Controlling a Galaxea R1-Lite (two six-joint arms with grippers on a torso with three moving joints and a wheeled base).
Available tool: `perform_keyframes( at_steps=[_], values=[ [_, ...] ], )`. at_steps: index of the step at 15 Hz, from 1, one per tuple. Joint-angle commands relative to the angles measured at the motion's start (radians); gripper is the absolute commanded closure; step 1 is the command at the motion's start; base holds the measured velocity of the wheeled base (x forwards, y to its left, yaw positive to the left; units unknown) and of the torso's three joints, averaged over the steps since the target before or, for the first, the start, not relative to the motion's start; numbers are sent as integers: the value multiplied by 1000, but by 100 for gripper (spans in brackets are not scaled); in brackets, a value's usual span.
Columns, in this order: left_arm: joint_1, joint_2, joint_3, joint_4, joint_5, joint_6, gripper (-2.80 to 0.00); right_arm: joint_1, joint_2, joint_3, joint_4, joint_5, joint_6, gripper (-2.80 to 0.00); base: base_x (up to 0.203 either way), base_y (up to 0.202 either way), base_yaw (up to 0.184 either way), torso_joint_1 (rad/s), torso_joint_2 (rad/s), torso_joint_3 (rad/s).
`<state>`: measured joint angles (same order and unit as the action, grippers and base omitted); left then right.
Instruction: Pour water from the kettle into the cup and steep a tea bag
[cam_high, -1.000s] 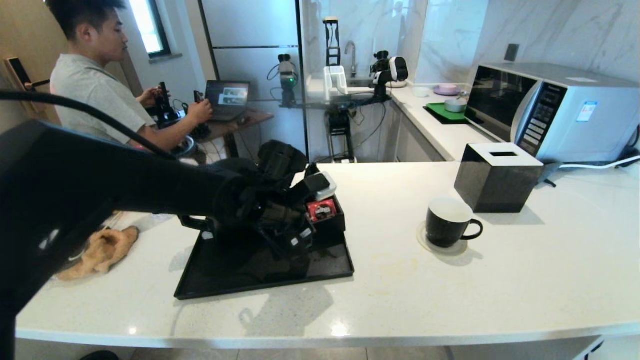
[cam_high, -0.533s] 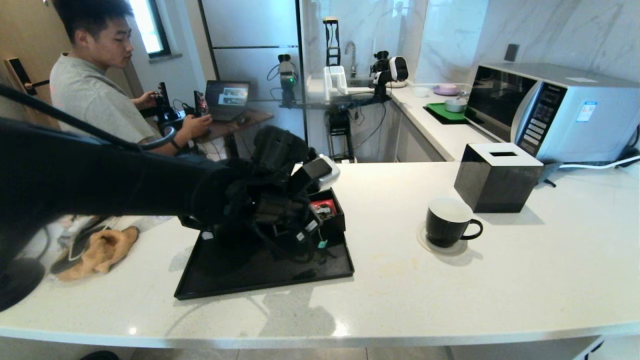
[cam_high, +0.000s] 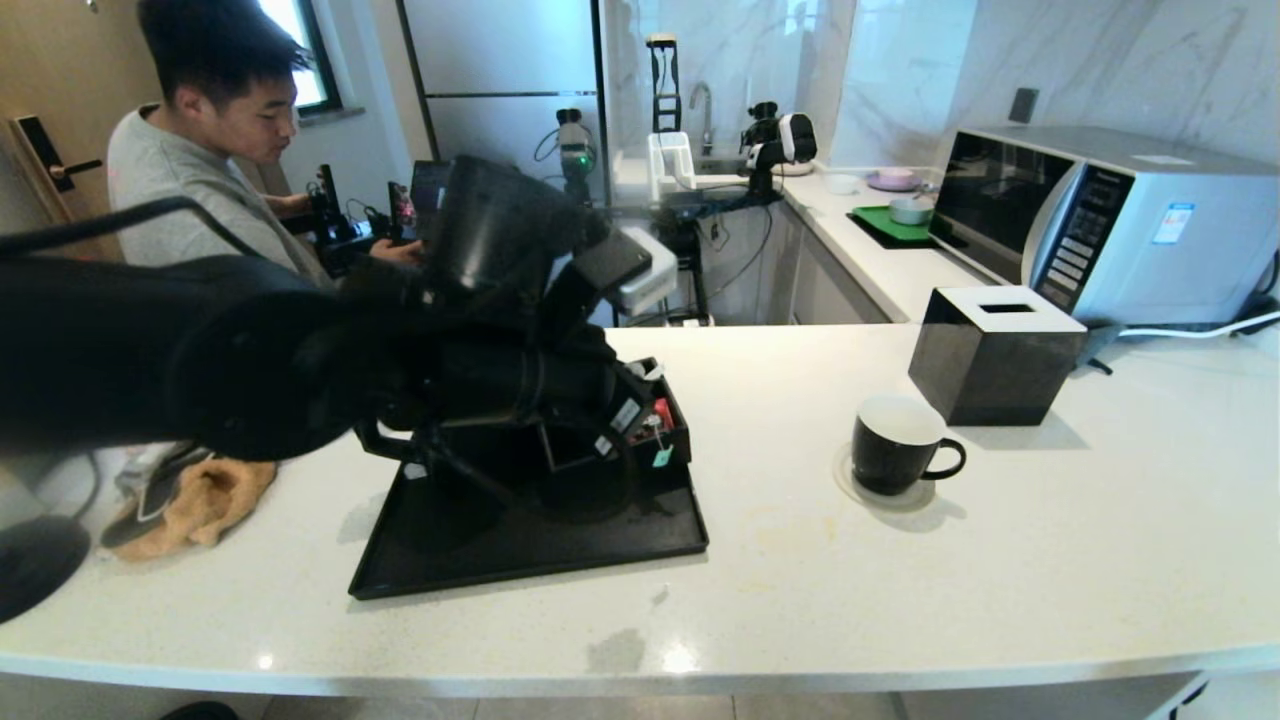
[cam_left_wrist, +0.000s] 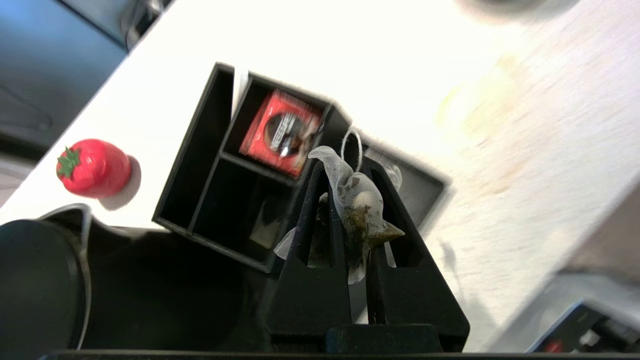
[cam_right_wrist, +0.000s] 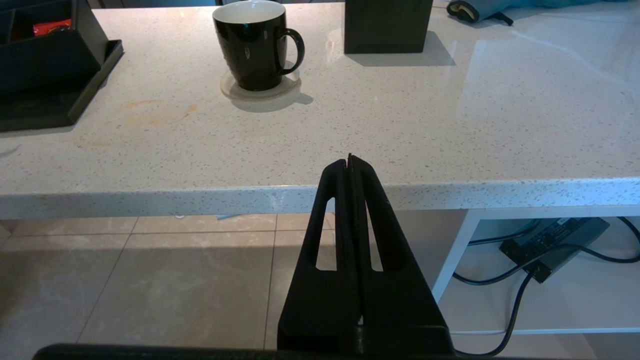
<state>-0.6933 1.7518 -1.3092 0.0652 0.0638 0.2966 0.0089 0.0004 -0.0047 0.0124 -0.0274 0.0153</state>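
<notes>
My left gripper (cam_left_wrist: 345, 166) is shut on the tea bag (cam_left_wrist: 357, 200), a grey mesh pouch with a loop of string above it. In the head view this gripper (cam_high: 640, 415) hangs over the black organizer box (cam_high: 672, 440), and the teal tag (cam_high: 661, 457) dangles below it. The cup (cam_high: 893, 443) is a black mug, white inside, standing on a coaster to the right of the tray; it also shows in the right wrist view as the cup (cam_right_wrist: 252, 45). The kettle (cam_left_wrist: 35, 285) stands on the tray, mostly hidden by my left arm. My right gripper (cam_right_wrist: 349, 160) is shut and empty, low before the counter's front edge.
A black tray (cam_high: 640, 535) carries the organizer box with a red sachet (cam_left_wrist: 280, 132). A red strawberry-shaped thing (cam_left_wrist: 92, 167) sits behind it. A black tissue box (cam_high: 995, 355) and microwave (cam_high: 1100, 220) stand back right. A tan cloth (cam_high: 200, 500) lies left. A person (cam_high: 200, 170) sits behind.
My left arm has risen from the organizer box with the tea bag between its fingers; the teal tag now hangs free. The cup and the right gripper have not moved.
</notes>
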Motion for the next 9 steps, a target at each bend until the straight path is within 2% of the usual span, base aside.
perform_keyframes(
  at_steps=[1,3,5,6,9],
  values=[
    [-21,-111,40,-17,3,-22,0,0,0,0,0,0,0,0,0,0,0,0,0,0],
    [-32,-198,120,-92,4,-59,0,0,0,0,0,0,0,0,0,0,0,0,0,0],
    [-35,-262,200,-220,7,-75,0,0,0,0,0,0,0,0,0,0,0,0,0,0],
    [-35,-281,219,-279,11,-78,0,0,0,0,0,0,0,0,0,0,0,0,0,0],
    [-35,-294,212,-340,14,-82,0,0,0,0,0,0,0,0,0,0,0,0,0,0]
  ],
)
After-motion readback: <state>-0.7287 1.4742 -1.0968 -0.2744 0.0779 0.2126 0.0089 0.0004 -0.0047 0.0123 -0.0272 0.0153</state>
